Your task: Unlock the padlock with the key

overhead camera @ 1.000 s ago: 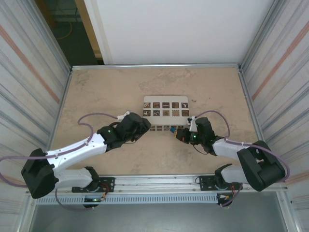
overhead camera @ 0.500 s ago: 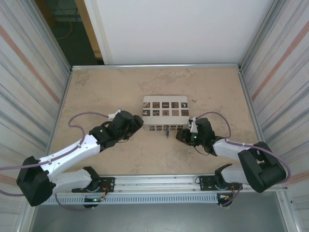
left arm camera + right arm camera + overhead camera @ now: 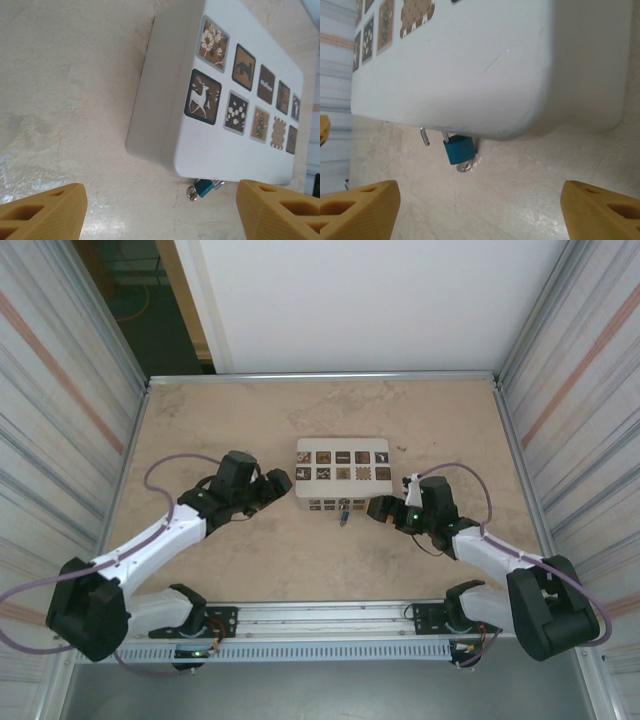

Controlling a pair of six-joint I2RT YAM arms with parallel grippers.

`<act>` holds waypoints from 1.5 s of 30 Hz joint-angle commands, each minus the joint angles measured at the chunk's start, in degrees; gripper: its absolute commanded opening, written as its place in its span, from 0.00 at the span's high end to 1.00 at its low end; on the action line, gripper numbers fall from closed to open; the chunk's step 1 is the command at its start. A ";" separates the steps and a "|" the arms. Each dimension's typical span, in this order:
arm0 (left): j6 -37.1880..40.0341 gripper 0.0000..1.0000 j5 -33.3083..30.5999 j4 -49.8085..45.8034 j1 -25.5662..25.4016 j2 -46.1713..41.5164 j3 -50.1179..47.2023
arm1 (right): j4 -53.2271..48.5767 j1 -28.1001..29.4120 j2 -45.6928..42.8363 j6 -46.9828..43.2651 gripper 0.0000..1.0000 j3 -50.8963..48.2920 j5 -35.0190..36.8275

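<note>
Toward the near side of the table (image 3: 220,420):

Left gripper (image 3: 278,481). Fingers spread wide, grasping nothing. Drawn back to the left of the box front, having sat close in beside the lock a second ago.

Right gripper (image 3: 378,508). Likewise released, fingers apart and empty. Clenched just right of the lock a second ago, now backed off a little to the right.

Between the two, slightly nearer:

Padlock (image 3: 458,149). Small blue block, hanging at the lower front edge of the white box (image 3: 470,60), touching neither gripper.

Key (image 3: 465,166). Pale metal, left sticking out of the lock's underside, apart from all fingers.

Shackle (image 3: 424,136). Seemingly sprung, with one hooked leg clear of the body beside the block. Too small in the overhead view to confirm.

Farther back:

White box, as above. Two rows of dark patterned squares (image 3: 202,96) on top. Sits where it sat a second ago.

Judged from both releases and the retreat: turning likely finished and unlocking probably achieved, with the lock not yet lifted off the box. Worth checking the free shackle leg before counting the task as done.
</note>
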 commanded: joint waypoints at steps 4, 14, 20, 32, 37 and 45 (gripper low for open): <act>8.64 0.21 10.32 2.73 1.41 9.23 6.89 | -2.33 -4.47 0.10 -4.04 0.01 2.35 -2.23; 10.27 0.23 15.23 2.14 1.67 21.02 14.22 | -5.78 -6.04 9.37 -13.12 0.01 12.01 -3.25; 8.07 0.24 17.49 3.50 1.67 22.67 12.92 | -7.01 -5.77 15.32 -18.17 0.01 17.24 -8.35; 4.41 0.25 18.06 6.97 -1.47 17.80 8.00 | -9.69 0.69 23.43 -24.29 0.01 26.30 -7.27; 2.51 0.25 16.18 6.50 -2.62 14.30 5.31 | -8.48 3.14 27.54 -24.50 0.01 30.02 -6.12; 0.17 0.25 12.75 6.47 -3.91 9.01 1.09 | -7.63 5.03 31.71 -24.11 0.00 33.97 -3.93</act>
